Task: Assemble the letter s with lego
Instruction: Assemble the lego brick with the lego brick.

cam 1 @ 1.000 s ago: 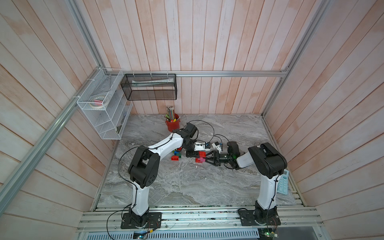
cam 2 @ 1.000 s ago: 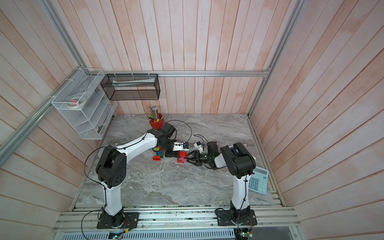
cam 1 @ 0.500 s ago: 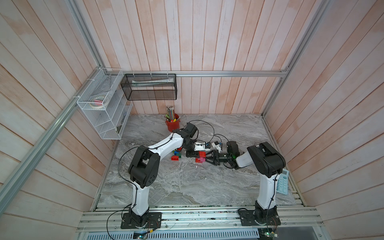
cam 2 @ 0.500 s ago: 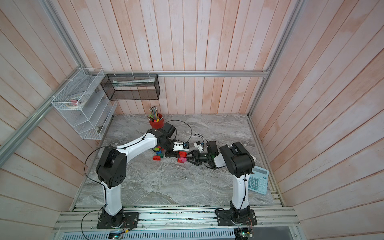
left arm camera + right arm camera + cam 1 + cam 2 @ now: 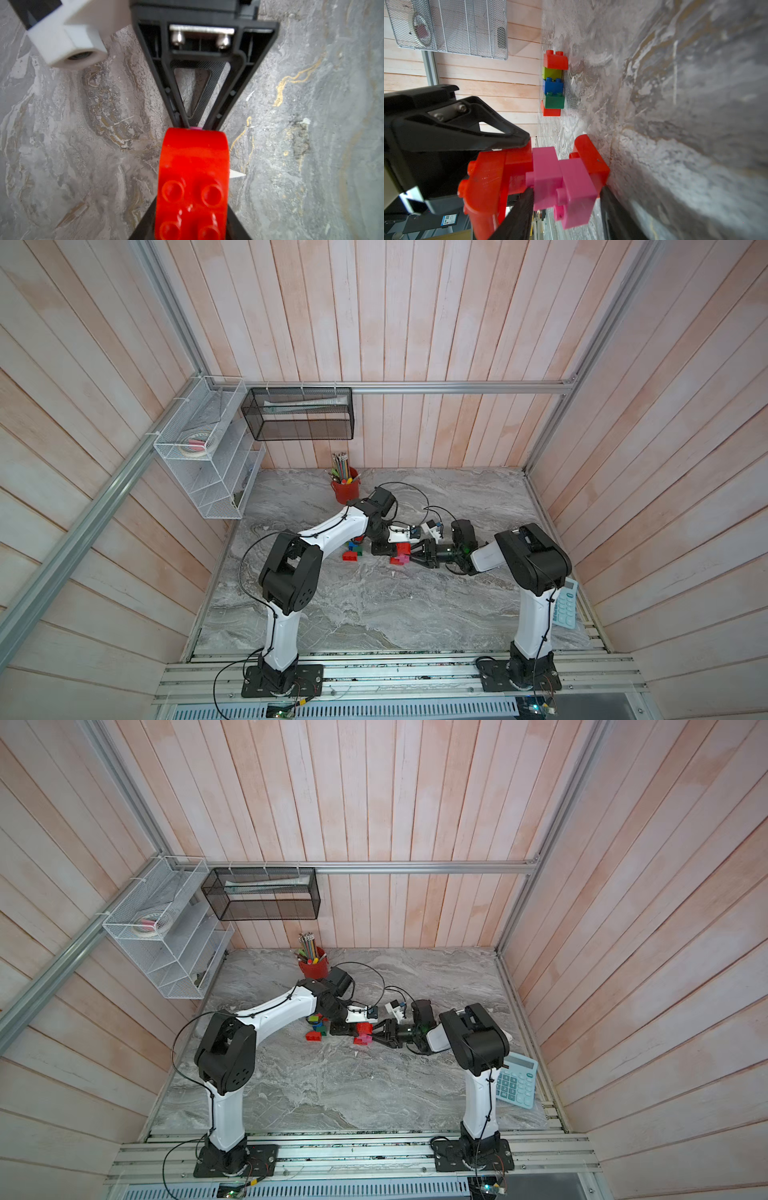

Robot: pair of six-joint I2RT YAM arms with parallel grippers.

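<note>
Red brick (image 5: 193,158) sits between left pincer (image 5: 192,203) jaws, whether gripped I cannot tell; right pincer (image 5: 565,191) clamped on joined pink bricks (image 5: 550,166), close to desk (image 5: 675,104).

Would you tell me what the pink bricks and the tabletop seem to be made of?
Pink bricks: probably moulded plastic, smooth with a soft sheen; the rounded studs suggest it. Tabletop: grey, gold-veined marble look, matte; real stone or printed surface, cannot tell.
</note>
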